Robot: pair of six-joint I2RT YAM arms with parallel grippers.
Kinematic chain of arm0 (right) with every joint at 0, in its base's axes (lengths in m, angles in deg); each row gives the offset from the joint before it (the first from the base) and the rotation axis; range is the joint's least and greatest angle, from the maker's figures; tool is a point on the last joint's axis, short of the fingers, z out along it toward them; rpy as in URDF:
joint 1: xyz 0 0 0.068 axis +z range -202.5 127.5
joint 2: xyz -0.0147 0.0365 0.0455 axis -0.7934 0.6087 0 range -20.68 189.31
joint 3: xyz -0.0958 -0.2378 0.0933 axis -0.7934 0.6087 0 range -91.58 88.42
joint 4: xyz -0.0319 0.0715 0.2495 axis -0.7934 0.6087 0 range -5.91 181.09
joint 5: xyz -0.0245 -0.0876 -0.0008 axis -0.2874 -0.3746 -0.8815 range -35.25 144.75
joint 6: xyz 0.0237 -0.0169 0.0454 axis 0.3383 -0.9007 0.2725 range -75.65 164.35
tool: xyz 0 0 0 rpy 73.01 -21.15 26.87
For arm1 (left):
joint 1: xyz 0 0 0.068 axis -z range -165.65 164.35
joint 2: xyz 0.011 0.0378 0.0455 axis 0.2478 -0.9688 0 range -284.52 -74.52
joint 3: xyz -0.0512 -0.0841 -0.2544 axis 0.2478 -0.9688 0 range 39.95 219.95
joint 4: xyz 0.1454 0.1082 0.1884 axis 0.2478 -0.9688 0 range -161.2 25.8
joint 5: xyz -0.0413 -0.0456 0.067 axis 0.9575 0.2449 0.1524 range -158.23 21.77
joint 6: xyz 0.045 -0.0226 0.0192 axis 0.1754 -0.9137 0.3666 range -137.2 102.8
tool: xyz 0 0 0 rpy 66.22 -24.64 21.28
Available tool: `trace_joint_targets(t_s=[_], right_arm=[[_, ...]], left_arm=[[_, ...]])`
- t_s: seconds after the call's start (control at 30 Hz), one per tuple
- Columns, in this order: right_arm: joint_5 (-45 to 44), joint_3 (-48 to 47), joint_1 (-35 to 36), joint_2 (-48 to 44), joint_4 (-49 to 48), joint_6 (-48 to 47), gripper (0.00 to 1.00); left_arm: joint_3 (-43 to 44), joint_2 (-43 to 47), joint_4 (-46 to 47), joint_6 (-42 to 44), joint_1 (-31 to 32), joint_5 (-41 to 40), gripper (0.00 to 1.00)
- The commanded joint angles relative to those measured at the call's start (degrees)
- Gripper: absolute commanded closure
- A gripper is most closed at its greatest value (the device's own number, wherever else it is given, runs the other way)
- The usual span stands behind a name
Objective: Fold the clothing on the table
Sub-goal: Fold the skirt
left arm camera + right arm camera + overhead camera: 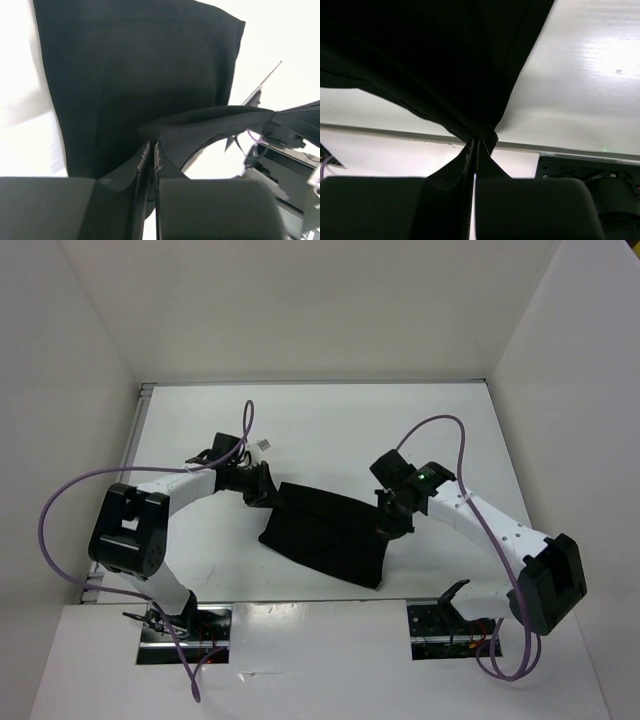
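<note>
Two robot arms hold black clothing [325, 535] between them at the centre of the white table [330, 430], a little below the middle of the overhead frame.

The left claw [262, 490] is pinched almost fully closed on the upper-left corner. Its wrist view shows the two fingers [145, 165] clamped on a raised fold of the fabric [135, 75]. The right claw [388, 520] is fully closed on the right-hand end of the same edge. In its own view, cloth [420, 50] gathers into the narrow line where the fingers [469, 152] meet.

The held edge runs between the claws from centre-left to centre-right, dipping slightly toward the right, and that line is the garment's long axis. The rest of the fabric spreads from this edge toward the lower frame and the arm bases. Its loose corner points to the lower right.

Each arm is at its own end, so neither is nearer than the other. The fold probably depends on both claws carrying the held edge together up-frame over the far edge. The risk is that one side leads and skews the crease.
</note>
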Motion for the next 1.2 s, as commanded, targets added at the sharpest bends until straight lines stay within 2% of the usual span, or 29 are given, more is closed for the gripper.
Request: trace_joint_targets(t_s=[0.0,0.53,1.17], right_arm=[[-3.4,-4.3,-0.4,2.1,-1.8,-0.5,1.00],[-13.7,-11.1,-2.2,13.3,-2.9,-3.8,1.00],[-15.3,-14.4,-7.3,25.0,-9.3,-8.5,1.00]], left_arm=[[3.0,-1.1,2.0,0.2,1.2,-4.2,0.88],[7.3,-6.0,2.0,-1.5,2.3,-9.5,0.88],[12.0,-12.1,3.1,-3.7,2.3,-12.8,0.89]])
